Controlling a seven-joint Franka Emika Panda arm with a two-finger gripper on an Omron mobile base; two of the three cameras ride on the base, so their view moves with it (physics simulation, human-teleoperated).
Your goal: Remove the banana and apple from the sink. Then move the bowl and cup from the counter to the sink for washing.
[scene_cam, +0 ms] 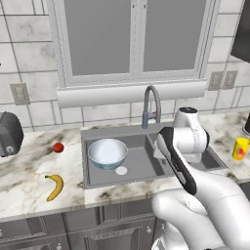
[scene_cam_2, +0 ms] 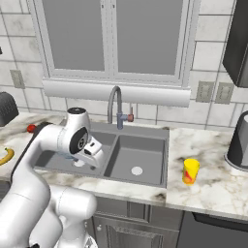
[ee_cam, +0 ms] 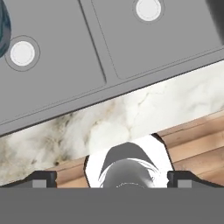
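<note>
On the bench right of the sink [scene_cam_2: 145,145] stands the cup [scene_cam_2: 190,171], the last thing to move. It looks light, hard and a bit slippery, so pinch it across its middle. The bowl [scene_cam: 107,152] sits in the left basin. The hand [ee_cam: 111,179] is spread wide, holding nothing.

Pale bowl [scene_cam: 107,153] upright in the sink's [scene_cam: 146,168] left basin; banana [scene_cam: 55,186], apple [scene_cam: 58,147], yellow cup [scene_cam: 240,148] on the counter [scene_cam: 29,166].
</note>
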